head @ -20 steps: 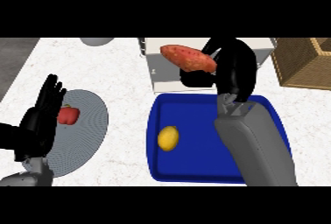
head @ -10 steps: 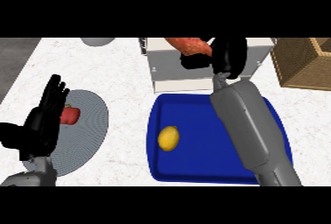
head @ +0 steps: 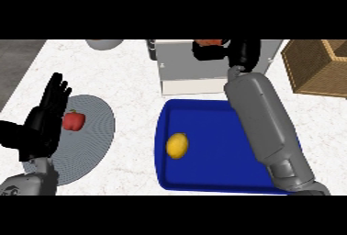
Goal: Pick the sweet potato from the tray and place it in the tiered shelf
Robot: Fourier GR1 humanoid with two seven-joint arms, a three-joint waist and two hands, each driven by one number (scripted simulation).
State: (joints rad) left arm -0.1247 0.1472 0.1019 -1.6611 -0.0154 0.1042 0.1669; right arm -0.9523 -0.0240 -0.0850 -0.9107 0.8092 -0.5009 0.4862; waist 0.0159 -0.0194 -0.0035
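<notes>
Glossy blue plastic tray (head: 203,181), woven wicker basket (head: 317,69), speckled stone counter (head: 122,73)

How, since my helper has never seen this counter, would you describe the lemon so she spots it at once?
Find the blue tray in front of the white tiered shelf. The lemon lies alone in its left half. It is the only yellow thing; the bell pepper on the grey plate is red.

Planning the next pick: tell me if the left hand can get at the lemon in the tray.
Probably yes: the left hand is open, and only the bell pepper, the plate's edge, counter and the tray's rim lie between it and the lemon.
</notes>
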